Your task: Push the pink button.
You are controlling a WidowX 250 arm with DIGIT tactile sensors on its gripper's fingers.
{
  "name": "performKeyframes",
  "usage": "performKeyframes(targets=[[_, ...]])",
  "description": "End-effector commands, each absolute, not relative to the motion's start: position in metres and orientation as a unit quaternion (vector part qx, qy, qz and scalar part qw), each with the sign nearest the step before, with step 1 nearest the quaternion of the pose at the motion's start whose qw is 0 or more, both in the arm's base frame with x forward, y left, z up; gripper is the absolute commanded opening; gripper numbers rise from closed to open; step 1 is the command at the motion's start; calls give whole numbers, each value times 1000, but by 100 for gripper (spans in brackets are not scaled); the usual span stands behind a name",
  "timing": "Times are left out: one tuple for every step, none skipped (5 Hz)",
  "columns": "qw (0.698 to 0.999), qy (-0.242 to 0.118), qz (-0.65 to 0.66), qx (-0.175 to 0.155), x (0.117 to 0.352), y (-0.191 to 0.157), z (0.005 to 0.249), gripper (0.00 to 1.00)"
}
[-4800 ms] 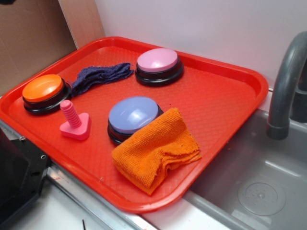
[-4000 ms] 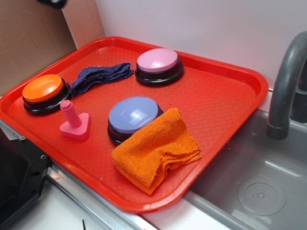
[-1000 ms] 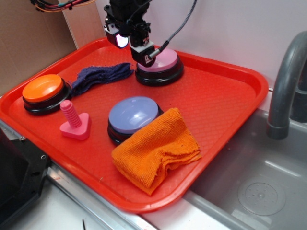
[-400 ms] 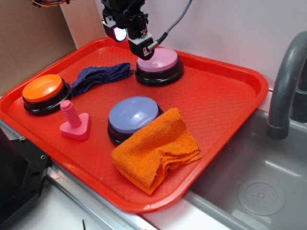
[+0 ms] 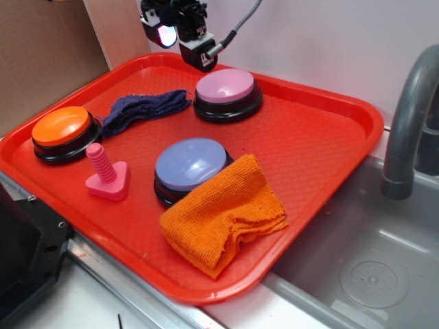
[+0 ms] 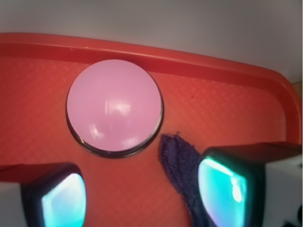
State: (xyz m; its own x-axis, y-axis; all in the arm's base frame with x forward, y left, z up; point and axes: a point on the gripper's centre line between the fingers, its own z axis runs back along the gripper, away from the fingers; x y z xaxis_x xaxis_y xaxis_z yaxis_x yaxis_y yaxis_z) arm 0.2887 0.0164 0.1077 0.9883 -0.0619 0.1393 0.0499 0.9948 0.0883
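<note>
The pink button (image 5: 226, 86) is a pale pink dome on a black base at the back of the red tray (image 5: 309, 137). In the wrist view the pink button (image 6: 114, 106) lies ahead of the fingers, whole and uncovered. My gripper (image 5: 182, 42) hangs above the tray's back rim, up and left of the button and clear of it. In the wrist view the gripper (image 6: 142, 198) is open, with only tray floor and a tip of dark blue cloth (image 6: 177, 161) between its glowing fingers (image 6: 64, 201).
On the tray are an orange button (image 5: 62, 127), a lavender-blue button (image 5: 188, 163), a pink screw peg (image 5: 106, 171), a dark blue cloth (image 5: 144, 106) and an orange cloth (image 5: 223, 212). A grey faucet (image 5: 408, 116) and sink (image 5: 363, 260) stand at the right.
The gripper came into view and stood low at the pink button's left edge one second ago. It has since risen up and to the left, away from the button.
</note>
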Motion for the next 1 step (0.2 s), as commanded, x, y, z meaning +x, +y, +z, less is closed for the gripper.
performKeyframes(targets=[[992,-119,-20,49,283,14,151,100]])
